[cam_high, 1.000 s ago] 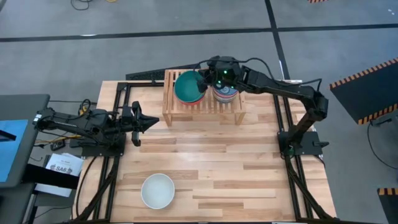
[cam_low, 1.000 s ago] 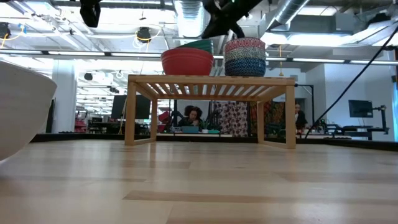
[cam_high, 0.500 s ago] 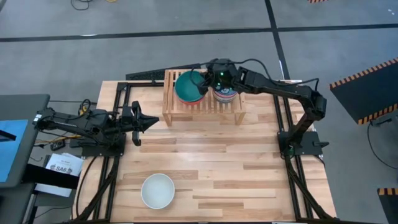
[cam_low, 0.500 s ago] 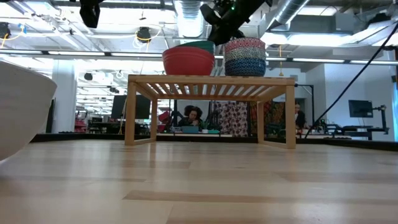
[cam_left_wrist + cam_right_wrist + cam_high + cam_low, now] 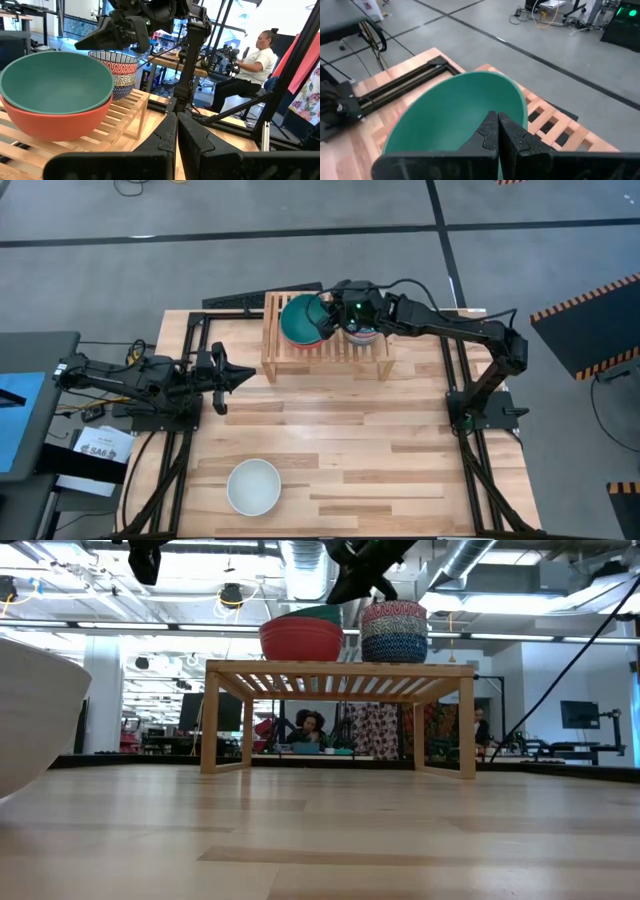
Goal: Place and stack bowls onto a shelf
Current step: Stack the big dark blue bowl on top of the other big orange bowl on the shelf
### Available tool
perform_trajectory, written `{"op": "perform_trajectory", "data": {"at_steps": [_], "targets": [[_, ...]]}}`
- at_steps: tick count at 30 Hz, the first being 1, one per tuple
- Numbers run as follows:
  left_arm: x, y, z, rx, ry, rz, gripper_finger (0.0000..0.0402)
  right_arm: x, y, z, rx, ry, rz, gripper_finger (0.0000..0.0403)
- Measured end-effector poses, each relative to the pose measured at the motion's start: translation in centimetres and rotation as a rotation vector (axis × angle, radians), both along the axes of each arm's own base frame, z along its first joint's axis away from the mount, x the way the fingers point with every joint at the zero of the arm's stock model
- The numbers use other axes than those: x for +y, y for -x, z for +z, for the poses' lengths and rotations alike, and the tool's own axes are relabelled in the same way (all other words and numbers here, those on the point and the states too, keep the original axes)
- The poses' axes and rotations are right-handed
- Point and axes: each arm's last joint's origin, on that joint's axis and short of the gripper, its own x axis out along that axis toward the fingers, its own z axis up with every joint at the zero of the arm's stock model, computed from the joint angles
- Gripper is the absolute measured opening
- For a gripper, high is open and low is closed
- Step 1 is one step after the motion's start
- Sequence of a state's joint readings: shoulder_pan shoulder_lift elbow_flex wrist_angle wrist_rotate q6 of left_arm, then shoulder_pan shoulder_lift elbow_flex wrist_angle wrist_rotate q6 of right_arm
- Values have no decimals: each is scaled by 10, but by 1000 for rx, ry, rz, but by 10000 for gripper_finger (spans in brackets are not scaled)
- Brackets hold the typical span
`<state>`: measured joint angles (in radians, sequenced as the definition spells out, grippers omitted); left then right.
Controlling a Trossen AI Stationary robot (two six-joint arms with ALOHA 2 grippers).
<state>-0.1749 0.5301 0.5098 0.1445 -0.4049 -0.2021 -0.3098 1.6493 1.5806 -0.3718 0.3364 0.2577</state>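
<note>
Shelf carries our teal bowl nested in red bowl, patterned stack beside. Right gripper above, shut on teal bowl's rim; left gripper shut, well apart. White bowl waits on table.

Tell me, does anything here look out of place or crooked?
Mostly tidy. The teal bowl nests tilted in the red bowl on the shelf, beside a stack of patterned bowls. Only the white bowl stands apart, alone on the table, away from the shelf.

Plank table bears the shelf and white bowl
</note>
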Motion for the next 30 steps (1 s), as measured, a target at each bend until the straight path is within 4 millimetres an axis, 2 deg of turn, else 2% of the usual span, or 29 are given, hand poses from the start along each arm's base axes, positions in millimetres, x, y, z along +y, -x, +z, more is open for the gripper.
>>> {"op": "perform_trajectory", "data": {"at_steps": [4, 8, 14, 23, 30], "targets": [[0, 0, 0, 2, -7, 1, 0, 5, -3, 2, -4, 32, 6, 16], [0, 0, 0, 2, -7, 3, 0, 4, -1, 0, 38, 73, -69, 16], [1, 0, 0, 4, -8, 30, 0, -3, -4, 1, -49, 41, -122, 16], [1, 0, 0, 2, 4, 46, 0, -2, -31, -21, -95, 58, -201, 16], [1, 0, 0, 1, 7, 46, 0, -3, -37, -38, -27, 46, -222, 16]]}}
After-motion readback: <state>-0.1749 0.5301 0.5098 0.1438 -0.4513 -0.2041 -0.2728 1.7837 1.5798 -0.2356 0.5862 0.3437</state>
